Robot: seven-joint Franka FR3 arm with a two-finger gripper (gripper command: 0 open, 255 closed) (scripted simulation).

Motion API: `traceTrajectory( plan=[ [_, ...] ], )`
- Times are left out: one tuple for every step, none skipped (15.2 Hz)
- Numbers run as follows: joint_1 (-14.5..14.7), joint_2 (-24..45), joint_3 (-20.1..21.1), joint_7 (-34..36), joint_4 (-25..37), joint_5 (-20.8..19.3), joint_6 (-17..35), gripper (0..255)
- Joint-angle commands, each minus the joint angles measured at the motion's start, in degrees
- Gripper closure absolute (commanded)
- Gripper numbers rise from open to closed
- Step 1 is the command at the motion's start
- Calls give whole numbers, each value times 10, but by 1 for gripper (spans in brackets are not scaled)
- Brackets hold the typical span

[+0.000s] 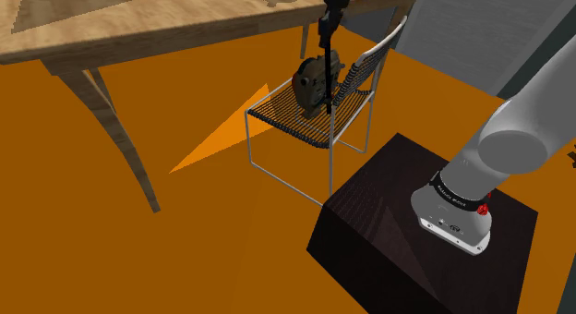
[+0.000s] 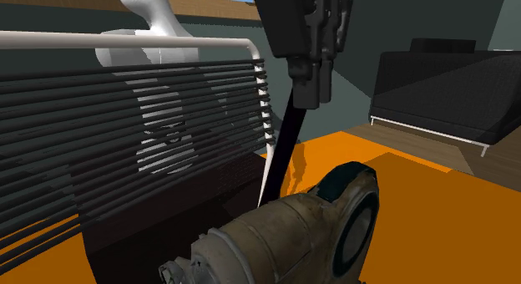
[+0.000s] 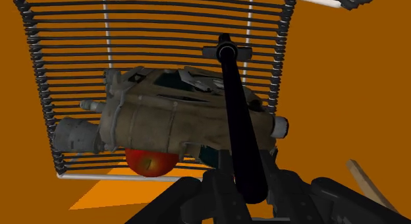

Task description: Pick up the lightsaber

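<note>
- The black gripper point(image 3: 253, 195) is closed narrowly on the lightsaber point(image 3: 234, 117), a slim black rod. In the wrist view the rod's near end sits clasped between the two fingers point(image 3: 214, 190).
- From the fingers the rod runs away from the hand to a short crossbar at its far end.
- In the shoulder view the rod hangs nearly upright from the gripper, above the seat of a chair point(image 1: 282, 118). Its lower end is down by the seat, and I cannot tell whether it touches.
- The chair has a thin white frame, with black slats across its seat and back.
- A bulky grey-brown device point(image 3: 164, 120) lies on the seat. In the wrist view the rod crosses in front of it, and the second exterior view shows the rod just beside it.
- A red round thing point(image 3: 148, 162) shows partly from under the device, near the seat's front edge.
- The chair stands on an orange floor point(image 1: 212, 238), beside a wooden table point(image 1: 138, 26) with curved legs.
- The black stand point(image 1: 388, 229) is at the shoulder view's lower right, just beside the chair. The white arm point(image 1: 517, 137) rises from it.
- In the second exterior view a dark sofa point(image 2: 451, 86) stands at the right, well apart from the chair.
</note>
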Motion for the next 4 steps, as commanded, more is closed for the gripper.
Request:
traceTrajectory(
  plan=[
    [0, -3, 0, 0, 11, -1, -15, 255],
    [0, -5, 0, 1, 17, -1, -22, 255],
    [0, -5, 0, 1, 18, -1, -23, 255],
    [0, -5, 0, 1, 18, -1, -23, 255]
  ],
)
